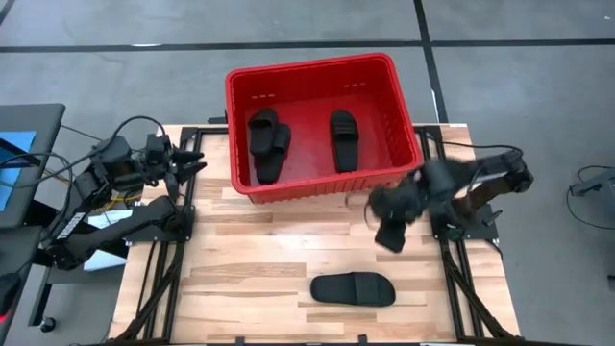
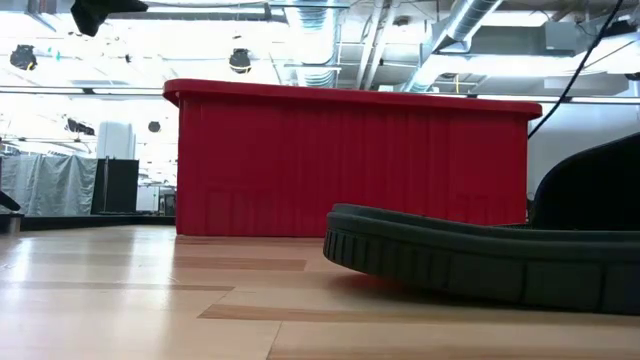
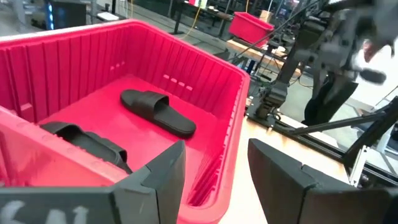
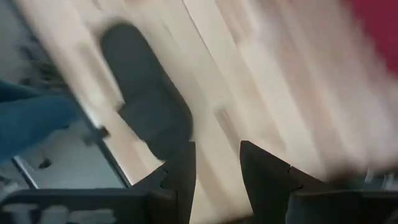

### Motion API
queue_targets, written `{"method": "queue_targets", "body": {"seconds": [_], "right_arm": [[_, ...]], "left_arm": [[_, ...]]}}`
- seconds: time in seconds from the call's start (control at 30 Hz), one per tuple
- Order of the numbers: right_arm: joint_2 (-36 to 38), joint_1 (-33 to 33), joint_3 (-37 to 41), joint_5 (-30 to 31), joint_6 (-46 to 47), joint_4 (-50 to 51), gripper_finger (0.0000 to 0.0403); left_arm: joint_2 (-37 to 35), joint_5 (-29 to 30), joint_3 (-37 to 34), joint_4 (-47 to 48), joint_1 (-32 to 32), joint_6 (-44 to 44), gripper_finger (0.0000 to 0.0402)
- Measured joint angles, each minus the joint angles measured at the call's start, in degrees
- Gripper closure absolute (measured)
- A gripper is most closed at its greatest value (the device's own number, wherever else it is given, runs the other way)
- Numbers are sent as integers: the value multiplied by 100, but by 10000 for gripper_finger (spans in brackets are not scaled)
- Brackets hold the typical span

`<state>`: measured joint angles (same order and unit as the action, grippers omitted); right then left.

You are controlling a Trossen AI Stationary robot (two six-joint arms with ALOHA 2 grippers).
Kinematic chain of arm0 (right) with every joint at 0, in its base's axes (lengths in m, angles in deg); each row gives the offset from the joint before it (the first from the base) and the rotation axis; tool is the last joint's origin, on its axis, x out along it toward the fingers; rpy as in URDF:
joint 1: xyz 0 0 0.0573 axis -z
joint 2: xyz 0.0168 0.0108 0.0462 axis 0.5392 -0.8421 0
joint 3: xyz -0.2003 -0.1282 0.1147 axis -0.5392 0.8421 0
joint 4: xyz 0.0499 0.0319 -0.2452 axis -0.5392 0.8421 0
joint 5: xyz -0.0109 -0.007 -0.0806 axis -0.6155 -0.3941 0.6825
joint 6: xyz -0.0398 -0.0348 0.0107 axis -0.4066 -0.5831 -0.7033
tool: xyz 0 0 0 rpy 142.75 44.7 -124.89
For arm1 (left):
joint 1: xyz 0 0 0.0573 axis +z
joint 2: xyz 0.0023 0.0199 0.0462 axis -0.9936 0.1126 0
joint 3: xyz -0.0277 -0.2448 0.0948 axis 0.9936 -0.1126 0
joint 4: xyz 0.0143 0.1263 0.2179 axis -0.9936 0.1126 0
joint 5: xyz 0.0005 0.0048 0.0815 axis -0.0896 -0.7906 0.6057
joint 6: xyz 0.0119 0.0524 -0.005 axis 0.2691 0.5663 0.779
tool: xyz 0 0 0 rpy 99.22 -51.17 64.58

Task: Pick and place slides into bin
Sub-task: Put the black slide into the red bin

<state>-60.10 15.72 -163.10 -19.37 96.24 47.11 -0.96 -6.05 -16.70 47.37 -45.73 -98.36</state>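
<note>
The red bin (image 1: 317,72) stands at the table's far middle. Three black slides lie in it: two overlapping at its left (image 1: 268,144) and one at its right (image 1: 343,139). Another slide (image 1: 353,288) lies flat on its sole on the table near the front edge; it also fills the low view's foreground (image 2: 480,260) and shows in the right wrist view (image 4: 146,106). My right gripper (image 1: 389,229) is open and empty above the table, between the bin's near right corner and that slide. My left gripper (image 1: 189,163) is open and empty beside the bin's left wall.
The wooden table (image 1: 250,269) has bare room left of the lying slide. The bin's near wall (image 2: 350,165) rises behind the slide. Arm mounts and cables stand at the table's left (image 1: 96,221) and right (image 1: 471,226) edges.
</note>
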Motion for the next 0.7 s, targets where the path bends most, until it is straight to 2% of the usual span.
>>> {"method": "queue_targets", "body": {"seconds": [0.23, 0.37, 0.57, 0.7], "right_arm": [[-7, -1101, 1324, -90, 2325, -183, 287], [-7, -1648, 1765, -255, 3341, -850, 287], [-75, -2203, 2419, 156, 4912, -2155, 287], [-325, -2375, 2681, 200, 5462, -2667, 287]], "left_arm": [[0, -2, 0, 114, -1, -7, 237], [0, 0, 0, 115, -1, 62, 237], [0, 2, 0, 114, 0, 71, 237], [0, 2, 0, 116, 0, 71, 237]]}}
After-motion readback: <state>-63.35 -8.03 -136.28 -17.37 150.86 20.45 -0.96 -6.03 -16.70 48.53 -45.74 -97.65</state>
